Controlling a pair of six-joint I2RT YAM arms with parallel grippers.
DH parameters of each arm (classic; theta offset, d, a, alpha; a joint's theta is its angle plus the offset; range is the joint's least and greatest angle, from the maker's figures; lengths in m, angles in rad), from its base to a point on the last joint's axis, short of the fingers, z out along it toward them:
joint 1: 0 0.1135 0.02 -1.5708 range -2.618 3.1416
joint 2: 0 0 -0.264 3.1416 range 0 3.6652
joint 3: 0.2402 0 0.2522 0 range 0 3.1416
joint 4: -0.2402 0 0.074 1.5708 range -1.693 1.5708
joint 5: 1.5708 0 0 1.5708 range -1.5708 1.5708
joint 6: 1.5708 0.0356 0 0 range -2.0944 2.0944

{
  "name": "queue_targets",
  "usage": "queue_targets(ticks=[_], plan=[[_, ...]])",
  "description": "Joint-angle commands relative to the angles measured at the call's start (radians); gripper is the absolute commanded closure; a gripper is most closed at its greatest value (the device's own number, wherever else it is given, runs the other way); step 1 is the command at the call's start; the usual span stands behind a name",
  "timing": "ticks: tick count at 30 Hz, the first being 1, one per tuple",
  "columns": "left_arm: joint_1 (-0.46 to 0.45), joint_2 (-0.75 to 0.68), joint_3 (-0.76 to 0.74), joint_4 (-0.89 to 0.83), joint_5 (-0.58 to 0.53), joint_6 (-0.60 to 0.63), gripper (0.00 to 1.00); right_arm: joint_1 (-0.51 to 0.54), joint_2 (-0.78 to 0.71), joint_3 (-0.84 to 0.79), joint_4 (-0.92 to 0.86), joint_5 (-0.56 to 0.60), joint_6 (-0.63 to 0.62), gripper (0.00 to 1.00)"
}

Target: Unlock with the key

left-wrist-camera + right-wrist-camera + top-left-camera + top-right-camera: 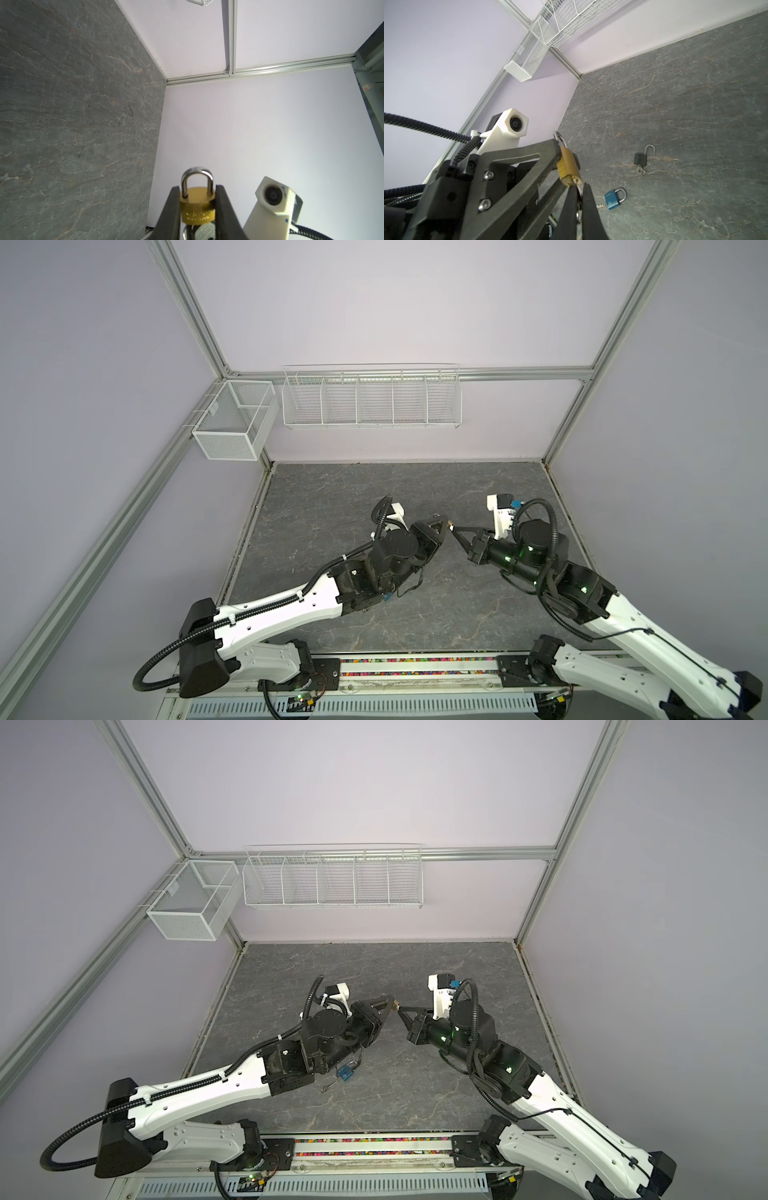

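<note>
In a top view, the left gripper [441, 526] and the right gripper [455, 531] are meeting tip to tip above the middle of the table [374, 497]. A small brass padlock [450, 524] is sitting between them, too small there to tell how deep the key is going.

In the left wrist view, the left gripper [197, 192] is clamping the brass padlock [197, 212] by its sides. The shackle [197, 176] is pointing away and is seemingly closed.

In the right wrist view, the right gripper [579, 188] is pinching the key [579, 192], whose blade is entering the keyway in the padlock's bottom face. A blue padlock [612, 200] and a black padlock [640, 159], the latter with its shackle open, are lying on the table well apart from the held one.

To turn well, the right wrist should be rotating about the key's own axis with the blade fully seated, while the left gripper is bracing the body against twisting.
</note>
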Motion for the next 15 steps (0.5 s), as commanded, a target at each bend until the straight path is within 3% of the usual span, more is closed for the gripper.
queue_targets(ticks=[1, 7, 15], plan=[[-0.011, 0.007, 0.004, -0.096, 0.086, 0.08, 1.0, 0.011, -0.006, 0.041, 0.129, -0.046, -0.054, 0.94], [-0.004, -0.023, 0.012, -0.118, 0.034, 0.112, 1.0, 0.013, -0.004, 0.04, 0.062, 0.012, -0.121, 0.85], [0.006, -0.061, -0.016, -0.133, -0.053, 0.133, 1.0, 0.012, -0.026, 0.044, -0.029, 0.062, -0.189, 0.65]])
